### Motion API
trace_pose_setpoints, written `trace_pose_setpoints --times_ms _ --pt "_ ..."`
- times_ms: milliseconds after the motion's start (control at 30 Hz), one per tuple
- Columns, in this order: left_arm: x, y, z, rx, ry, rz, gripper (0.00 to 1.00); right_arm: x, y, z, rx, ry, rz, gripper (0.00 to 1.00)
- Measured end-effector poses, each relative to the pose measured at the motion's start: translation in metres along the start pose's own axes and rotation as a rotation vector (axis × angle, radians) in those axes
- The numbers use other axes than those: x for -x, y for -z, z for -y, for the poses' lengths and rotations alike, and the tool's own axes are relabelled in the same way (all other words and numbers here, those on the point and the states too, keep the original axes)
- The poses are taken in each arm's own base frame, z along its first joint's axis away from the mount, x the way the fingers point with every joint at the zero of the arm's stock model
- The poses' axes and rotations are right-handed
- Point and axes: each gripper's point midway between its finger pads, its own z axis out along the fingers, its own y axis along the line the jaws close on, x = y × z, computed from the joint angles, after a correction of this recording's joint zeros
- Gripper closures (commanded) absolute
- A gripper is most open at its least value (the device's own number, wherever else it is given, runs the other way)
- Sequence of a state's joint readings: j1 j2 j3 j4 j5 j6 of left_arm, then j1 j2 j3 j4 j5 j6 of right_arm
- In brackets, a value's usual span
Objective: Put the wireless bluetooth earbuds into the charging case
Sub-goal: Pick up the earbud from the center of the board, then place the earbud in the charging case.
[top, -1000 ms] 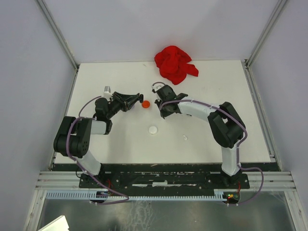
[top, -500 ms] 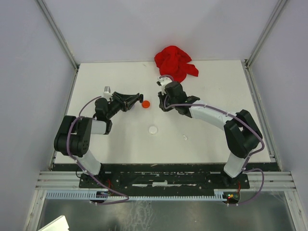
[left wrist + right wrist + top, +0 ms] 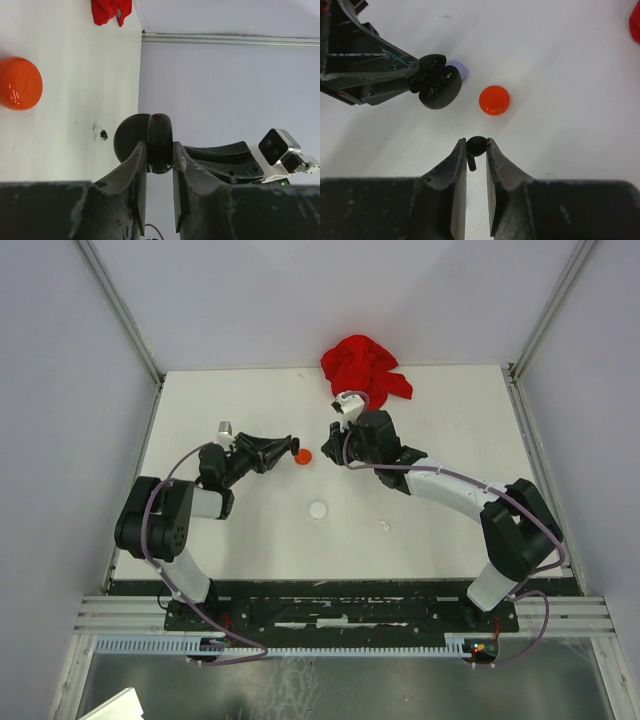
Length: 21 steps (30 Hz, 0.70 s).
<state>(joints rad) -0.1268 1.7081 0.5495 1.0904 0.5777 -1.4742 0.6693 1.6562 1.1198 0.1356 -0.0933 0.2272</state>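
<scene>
**Ana:** Where is the bud?
**Ben:** A black bud (image 3: 476, 144) is pinched between the two fingers of the right gripper (image 3: 476, 149). They squeeze its round head. Its little stem pokes out below.
**Ana:** And the case?
**Ben:** The left gripper (image 3: 159, 150) has its fingers tight on the black case (image 3: 160, 135). The case is open like a clam.
**Ana:** Are the bud and the case close?
**Ben:** Near, but not touching. An orange disc (image 3: 494, 100) lies on the white table (image 3: 450, 520), just beside the case and near the bud too.
**Ana:** What is that lilac bit (image 3: 458, 68)?
**Ben:** It peeks out from behind the case. I cannot tell what it is.
**Ana:** Anything else?
**Ben:** A white disc (image 3: 318, 509) lies closer to the arms' bases. To its right is a white speck (image 3: 384, 527), too small to tell. A red cloth (image 3: 365, 372) is bunched up at the far edge of the table, behind the right gripper.
</scene>
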Motion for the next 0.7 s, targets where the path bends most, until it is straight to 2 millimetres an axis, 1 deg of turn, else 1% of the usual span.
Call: trace_pose_setpoints --times_ms 167,300,433,633,700 --pt "-0.007 -0.003 0.004 -0.017 0.028 -0.017 0.97 0.019 0.001 -0.013 0.071 -0.001 0.090 0.88" --pt "-0.022 -0.008 0.000 -0.012 0.053 -0.053 0.97 0.035 0.001 -0.022 0.118 0.002 0.162 0.89" --pt "-0.035 -0.014 -0.003 -0.014 0.082 -0.089 0.97 0.045 0.002 -0.028 0.146 0.001 0.217 0.90" --pt "-0.043 -0.018 0.004 -0.045 0.105 -0.109 0.97 0.061 0.003 -0.034 0.180 0.004 0.293 0.90" --pt "-0.042 -0.018 0.007 -0.055 0.111 -0.108 0.97 0.061 0.002 -0.035 0.185 0.003 0.302 0.90"
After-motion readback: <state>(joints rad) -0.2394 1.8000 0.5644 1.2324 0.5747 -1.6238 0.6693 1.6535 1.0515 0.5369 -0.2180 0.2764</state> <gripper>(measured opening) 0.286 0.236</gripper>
